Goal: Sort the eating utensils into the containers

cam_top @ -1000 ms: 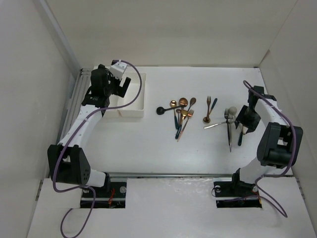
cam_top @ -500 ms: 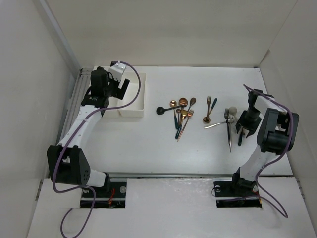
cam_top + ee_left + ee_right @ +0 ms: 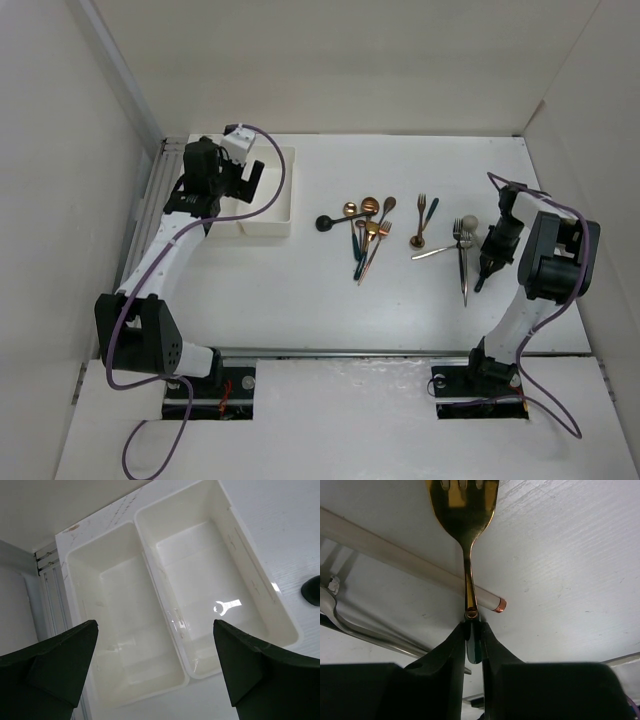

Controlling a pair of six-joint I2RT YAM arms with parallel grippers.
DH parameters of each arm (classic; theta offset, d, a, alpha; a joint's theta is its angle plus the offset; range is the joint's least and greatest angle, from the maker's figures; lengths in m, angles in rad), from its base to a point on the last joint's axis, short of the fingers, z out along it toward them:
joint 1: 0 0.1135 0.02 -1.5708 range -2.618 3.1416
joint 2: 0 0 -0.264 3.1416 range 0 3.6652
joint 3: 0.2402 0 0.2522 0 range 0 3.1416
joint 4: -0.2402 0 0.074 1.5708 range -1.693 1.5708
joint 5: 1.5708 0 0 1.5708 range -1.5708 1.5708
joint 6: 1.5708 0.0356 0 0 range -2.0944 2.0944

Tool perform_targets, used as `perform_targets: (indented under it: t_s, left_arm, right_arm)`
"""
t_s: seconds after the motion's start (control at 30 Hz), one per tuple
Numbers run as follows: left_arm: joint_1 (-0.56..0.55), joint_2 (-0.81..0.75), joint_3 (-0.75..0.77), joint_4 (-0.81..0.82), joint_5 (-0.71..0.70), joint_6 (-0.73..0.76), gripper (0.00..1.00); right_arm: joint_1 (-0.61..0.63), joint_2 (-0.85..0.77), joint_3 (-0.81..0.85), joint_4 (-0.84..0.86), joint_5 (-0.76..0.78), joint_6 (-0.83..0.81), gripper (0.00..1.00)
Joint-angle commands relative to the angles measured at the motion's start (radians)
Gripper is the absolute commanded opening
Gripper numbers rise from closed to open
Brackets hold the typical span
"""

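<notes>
Two joined white trays [image 3: 150, 575] show in the left wrist view, both empty. My left gripper [image 3: 154, 624] hovers open above their shared wall; in the top view it [image 3: 243, 178] covers part of the trays [image 3: 272, 222]. My right gripper [image 3: 473, 627] is shut on the dark teal handle of a gold-headed fork [image 3: 463, 510], whose neck crosses a white handle with a copper tip [image 3: 427, 569]. In the top view this gripper [image 3: 488, 262] is at the right group of utensils [image 3: 462, 250]. More utensils lie in a middle cluster [image 3: 366, 232] and a small group [image 3: 424, 222].
A black spoon head [image 3: 313, 590] lies just right of the trays; in the top view it [image 3: 323, 223] is at the left end of the middle cluster. A silver utensil [image 3: 355, 625] lies left of my right fingers. White walls enclose the table on three sides.
My right wrist has turned and the gripper has closed on the teal-handled fork at the right group. My left gripper has stayed over the trays.
</notes>
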Motion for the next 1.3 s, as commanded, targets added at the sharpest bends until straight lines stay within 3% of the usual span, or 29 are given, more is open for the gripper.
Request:
perform_targets:
  t_s: [0.0,0.27,0.4,0.6,0.77,0.93,1.1,1.27]
  left_arm:
    - [0.001,-0.057,-0.001,-0.009,0.073,-0.034,1.00]
    - [0.001,-0.066,-0.020,-0.053,0.261,-0.123,0.92]
    - [0.001,-0.057,-0.001,-0.082,0.532,-0.112,0.92]
    - [-0.019,-0.025,0.063,-0.062,0.800,-0.112,0.88]
    - [-0.064,0.006,0.101,-0.027,0.948,-0.112,0.88]
    - [-0.064,0.016,0.124,0.070,0.944,-0.221,0.92]
    - [-0.073,0.038,0.124,0.157,0.765,-0.293,0.94]
    - [-0.073,0.068,0.103,0.189,0.621,-0.279,0.82]
  right_arm:
    - [0.003,0.023,0.017,0.030,0.031,-0.004,0.00]
    - [0.030,-0.269,0.163,-0.020,0.209,0.111,0.00]
    - [0.185,-0.400,0.272,0.067,0.307,0.131,0.00]
    - [0.576,-0.289,0.492,0.304,0.202,0.195,0.00]
    - [0.785,-0.088,0.718,0.506,-0.062,0.234,0.00]
    - [0.892,0.052,0.926,0.573,-0.190,0.234,0.00]
    - [0.924,0.051,0.904,0.603,-0.243,0.243,0.00]
    - [0.943,0.028,0.822,0.675,-0.343,0.294,0.00]
